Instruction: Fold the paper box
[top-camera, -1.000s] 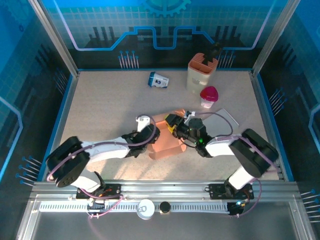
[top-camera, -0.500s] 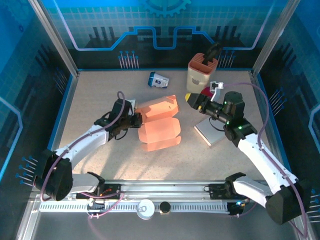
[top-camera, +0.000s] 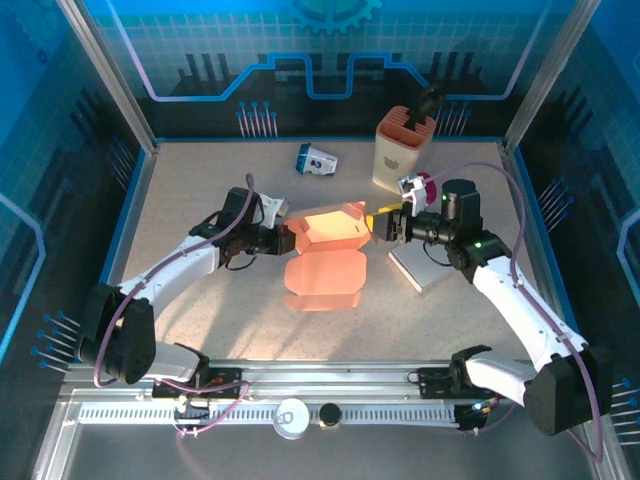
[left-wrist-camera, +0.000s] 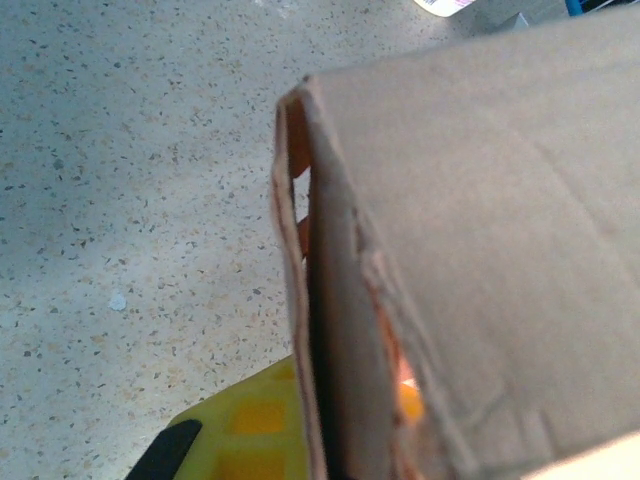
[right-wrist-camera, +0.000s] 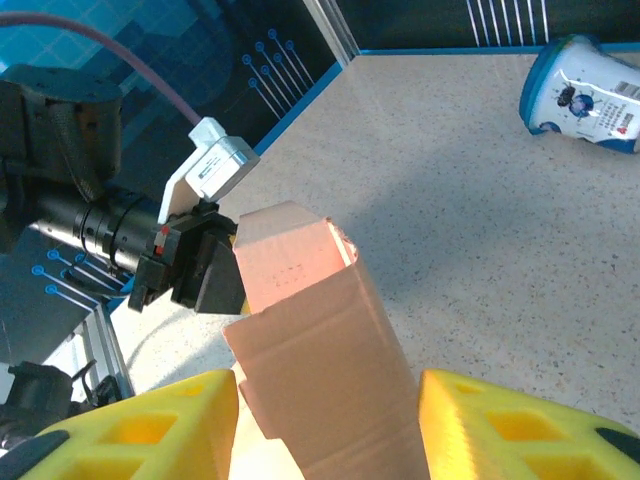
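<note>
Top external view is showing the right gripper (top-camera: 383, 228) arriving at the right end of the paper box (top-camera: 330, 232). The box is being held up over the middle of the bench (top-camera: 200, 190), its raised half standing up as a trough while its other half is lying flat toward the near edge. Half a second ago that gripper was hanging back by the pink-lidded cup (top-camera: 420, 186) toward the far right corner, apart from the box, and the raised half was tilting more loosely. The left gripper (top-camera: 283, 238) is meeting the box's left end, so both ends are now being bracketed, which I judge is readying the walls for squaring before the lid goes down. Left wrist view is showing a card wall edge-on, running down onto one yellow pad (left-wrist-camera: 255, 435); the card is hiding the opposite pad, yet the jaws are looking clamped on that wall. Right wrist view is showing the two yellow fingers (right-wrist-camera: 150, 420) spread wide, straddling the box's near end without pinching it, and the left gripper (right-wrist-camera: 200, 265) gripping the far end.
</note>
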